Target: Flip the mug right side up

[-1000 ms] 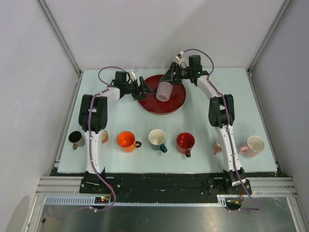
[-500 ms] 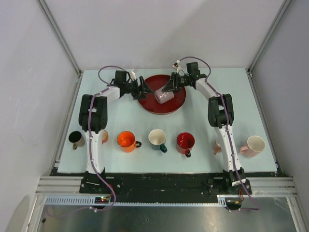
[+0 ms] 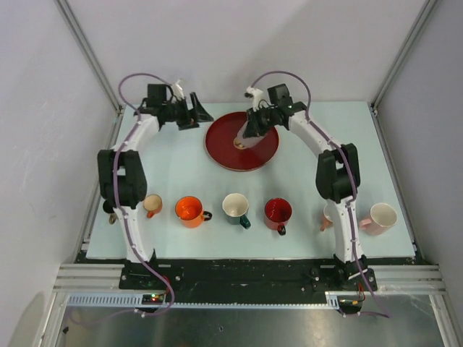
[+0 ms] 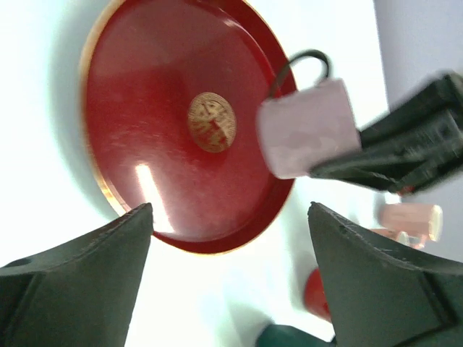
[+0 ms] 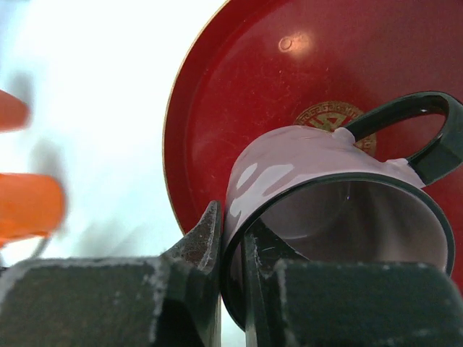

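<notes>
Mug [image 5: 304, 173] now hangs over the red plate [image 3: 224, 148] by the table's far edge, my right fingers [image 5: 195, 246] clamped on its rim; before, it lay sideways. My left fingers [image 4: 79, 282], apart, withdrew toward the far left corner, so I judge the right arm finishes alone.

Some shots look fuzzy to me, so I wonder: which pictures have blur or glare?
Left wrist view: a white glare streak on the red plate, and the right gripper pinching the pink mug looks smeared. Right wrist view: the mug's rim is sharp, but an orange mug at the left edge is a soft blur. Top view: the table and mugs are crisp, but the moving left arm is blurred.
</notes>
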Controlling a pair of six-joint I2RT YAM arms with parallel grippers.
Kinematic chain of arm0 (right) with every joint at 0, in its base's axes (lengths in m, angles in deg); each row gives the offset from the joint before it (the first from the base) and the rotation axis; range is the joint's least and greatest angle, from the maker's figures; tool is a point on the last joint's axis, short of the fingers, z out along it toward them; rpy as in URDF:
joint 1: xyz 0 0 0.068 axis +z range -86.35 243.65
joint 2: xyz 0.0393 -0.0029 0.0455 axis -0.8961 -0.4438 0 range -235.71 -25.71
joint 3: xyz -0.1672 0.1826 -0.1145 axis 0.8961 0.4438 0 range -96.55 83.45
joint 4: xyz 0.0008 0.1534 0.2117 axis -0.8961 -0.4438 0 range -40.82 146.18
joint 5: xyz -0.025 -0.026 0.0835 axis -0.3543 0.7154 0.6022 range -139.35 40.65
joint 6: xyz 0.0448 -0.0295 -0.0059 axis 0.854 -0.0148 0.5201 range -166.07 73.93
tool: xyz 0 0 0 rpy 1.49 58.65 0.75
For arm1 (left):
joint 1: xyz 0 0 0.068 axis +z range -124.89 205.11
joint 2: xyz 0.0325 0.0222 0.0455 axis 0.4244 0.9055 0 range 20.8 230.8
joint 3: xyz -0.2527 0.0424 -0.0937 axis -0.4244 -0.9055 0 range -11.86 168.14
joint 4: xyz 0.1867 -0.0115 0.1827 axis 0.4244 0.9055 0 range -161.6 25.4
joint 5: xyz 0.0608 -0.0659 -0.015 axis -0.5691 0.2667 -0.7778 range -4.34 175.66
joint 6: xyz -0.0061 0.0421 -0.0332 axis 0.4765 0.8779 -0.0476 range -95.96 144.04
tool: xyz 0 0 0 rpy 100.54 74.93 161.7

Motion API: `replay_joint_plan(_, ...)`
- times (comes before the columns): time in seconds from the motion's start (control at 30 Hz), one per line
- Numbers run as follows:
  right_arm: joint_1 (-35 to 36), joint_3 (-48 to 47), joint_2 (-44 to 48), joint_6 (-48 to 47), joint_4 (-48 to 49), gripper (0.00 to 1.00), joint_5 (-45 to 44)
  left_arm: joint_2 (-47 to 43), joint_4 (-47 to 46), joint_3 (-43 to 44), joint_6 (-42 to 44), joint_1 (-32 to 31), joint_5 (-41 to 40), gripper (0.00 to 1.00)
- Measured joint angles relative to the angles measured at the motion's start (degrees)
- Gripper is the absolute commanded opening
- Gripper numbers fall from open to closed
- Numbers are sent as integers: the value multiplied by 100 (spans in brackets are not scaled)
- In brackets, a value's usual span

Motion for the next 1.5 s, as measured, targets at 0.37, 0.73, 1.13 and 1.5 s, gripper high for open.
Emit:
replay_joint_plan(0.37,2570,2428,2494,-4907,691,0,-3412,-1495,1976,693,1436,315,-625,100)
replay_joint_plan(0.73,3165,3471,2487,-7211,968,0,-5106,-2315,3532,1145,4297,-866,-1784,89)
replay_joint_plan(1.13,3580,3679,2524,-7718,1141,0,-5292,-2299,4142,522,6019,-1926,-2426,71)
replay_joint_plan(1.5,3550,3674,2566,-7654,1152,0,-5265,-2214,3200,-422,5928,-2162,-3399,45)
